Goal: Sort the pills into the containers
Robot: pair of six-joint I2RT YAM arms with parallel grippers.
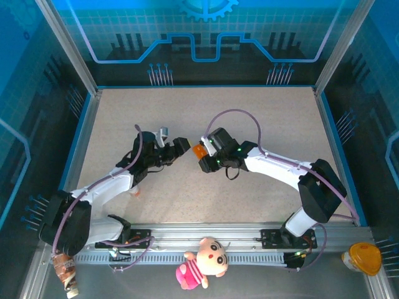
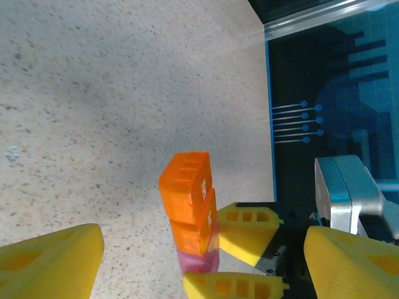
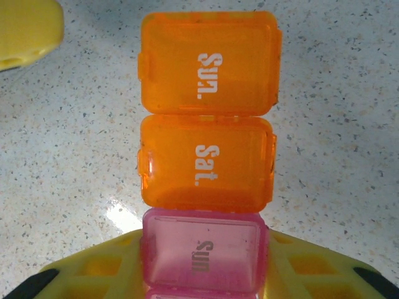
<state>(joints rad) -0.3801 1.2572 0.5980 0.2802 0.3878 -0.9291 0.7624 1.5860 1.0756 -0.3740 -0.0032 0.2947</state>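
The containers (image 3: 206,156) are a short strip of joined boxes: two orange ones with lids marked "Sun." and "Sat.", then a pink one. My right gripper (image 3: 202,277) is shut on the pink end, and the orange end sticks out above the table. In the top view the strip (image 1: 198,150) hangs between the two grippers at mid-table. My left gripper (image 2: 202,265) stands open, its yellow fingers (image 2: 53,261) wide on either side of the strip (image 2: 187,205) and clear of it. The right gripper's fingers (image 2: 246,230) show beside the pink box. The pills are hidden.
A small white and orange item (image 1: 134,191) lies by the left arm. A plush doll (image 1: 202,261) and a yellow-orange object (image 1: 365,257) sit off the table at the near rail. Blue walls (image 1: 81,134) ring the speckled table.
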